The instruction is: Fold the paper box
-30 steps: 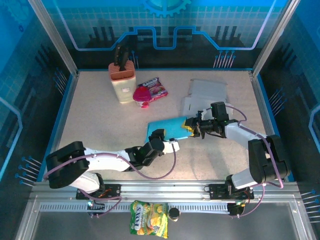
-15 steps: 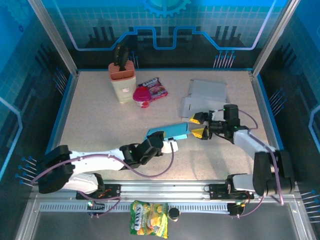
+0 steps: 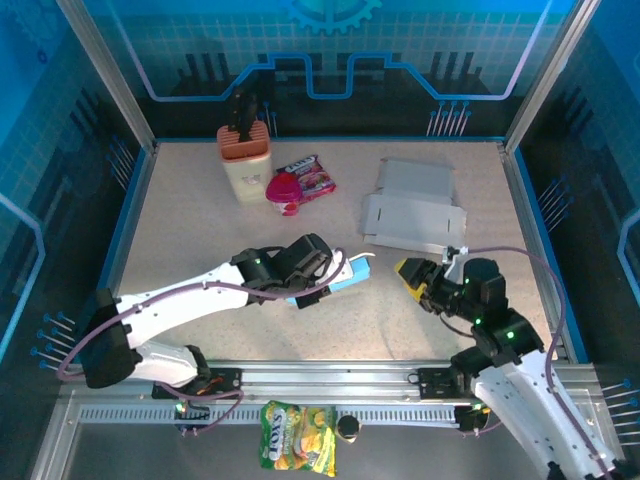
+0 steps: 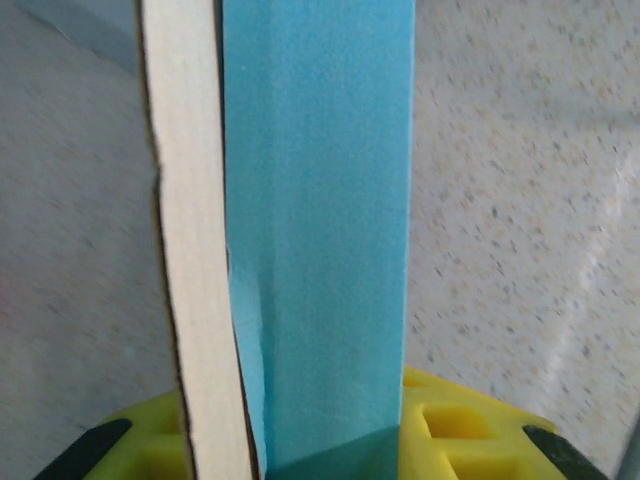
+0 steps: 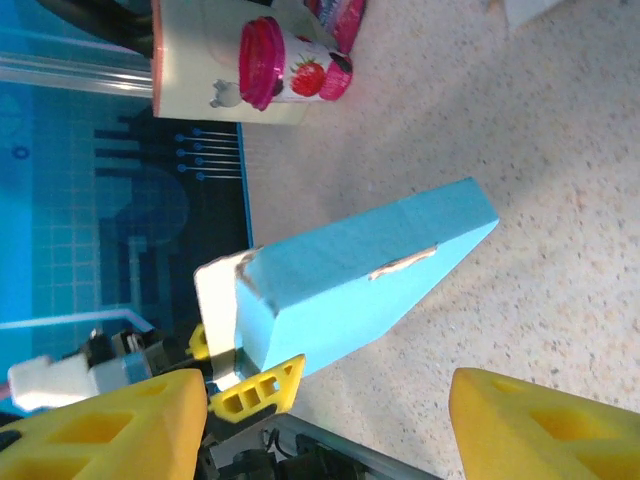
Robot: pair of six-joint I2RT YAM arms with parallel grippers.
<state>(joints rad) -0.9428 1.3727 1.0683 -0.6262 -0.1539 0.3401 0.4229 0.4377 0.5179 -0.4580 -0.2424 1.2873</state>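
The paper box [image 3: 343, 279] is light blue, folded into a slim block and lifted off the table near the middle. My left gripper [image 3: 318, 270] is shut on its near end. In the left wrist view the box [image 4: 315, 200] runs up from between my yellow fingers [image 4: 460, 430], with a white flap [image 4: 185, 220] along its left side. My right gripper [image 3: 418, 277] stands open to the right of the box, apart from it. In the right wrist view its yellow fingers [image 5: 100, 425] frame the box [image 5: 370, 280], and nothing lies between them.
Flat grey cardboard [image 3: 412, 205] lies at the back right. A beige holder [image 3: 245, 160], a pink cup [image 3: 285, 192] and a snack packet [image 3: 312, 175] stand at the back left. A yellow chips bag [image 3: 297, 448] lies beyond the near rail.
My right gripper opened, let go of the box and drew back toward the near right. My left arm swung up and over, carrying the box with it.
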